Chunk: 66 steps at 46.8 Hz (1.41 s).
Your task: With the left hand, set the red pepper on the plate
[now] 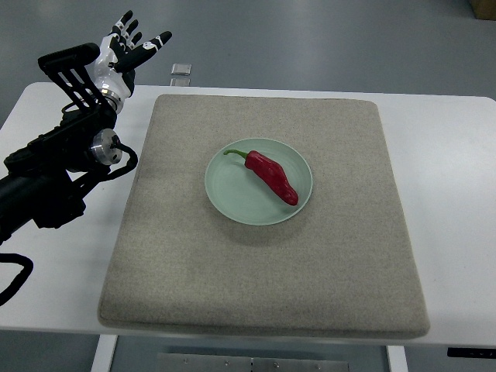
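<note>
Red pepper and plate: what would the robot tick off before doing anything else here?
1. Red pepper is on the plate: ok, it lies inside the rim.
2. Pepper rests fully within the plate: ok, nothing hangs over the edge.
3. Left hand is clear of the plate: ok, it is raised near the table's far left corner.
4. Left hand holds nothing: ok, fingers spread.
5. Plate sits on the grey mat: ok, near its middle.
6. Right hand's whereabouts: cannot tell, it is out of view.
</note>
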Each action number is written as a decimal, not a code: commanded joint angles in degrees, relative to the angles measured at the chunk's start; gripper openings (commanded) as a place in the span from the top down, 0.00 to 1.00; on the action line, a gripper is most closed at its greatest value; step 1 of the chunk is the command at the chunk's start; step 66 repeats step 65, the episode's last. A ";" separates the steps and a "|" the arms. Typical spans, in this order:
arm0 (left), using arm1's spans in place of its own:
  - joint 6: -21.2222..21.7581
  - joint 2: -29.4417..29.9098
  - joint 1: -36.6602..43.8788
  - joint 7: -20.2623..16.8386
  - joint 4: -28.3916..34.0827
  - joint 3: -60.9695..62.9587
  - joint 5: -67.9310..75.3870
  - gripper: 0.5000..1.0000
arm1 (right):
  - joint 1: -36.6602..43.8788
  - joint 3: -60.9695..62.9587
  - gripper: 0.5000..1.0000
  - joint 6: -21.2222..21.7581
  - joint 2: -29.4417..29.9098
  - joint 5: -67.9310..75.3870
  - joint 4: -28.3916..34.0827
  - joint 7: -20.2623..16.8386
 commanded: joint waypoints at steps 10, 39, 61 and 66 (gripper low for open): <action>-2.92 -2.62 -0.01 5.42 5.13 -0.81 -8.73 0.02 | -0.02 0.01 0.14 0.00 0.00 0.00 0.04 0.02; -11.01 -2.62 -0.01 5.94 7.25 -2.66 -10.41 0.01 | -0.02 0.01 0.14 0.00 0.00 0.00 0.04 -0.07; -11.36 -2.88 -0.01 5.68 7.33 -2.66 -10.23 0.01 | 0.24 0.01 0.14 0.00 0.00 0.00 0.04 -0.33; -11.36 -2.97 -0.01 5.68 7.33 -2.66 -10.06 0.01 | 0.24 0.01 0.14 0.00 0.00 0.00 0.04 -0.25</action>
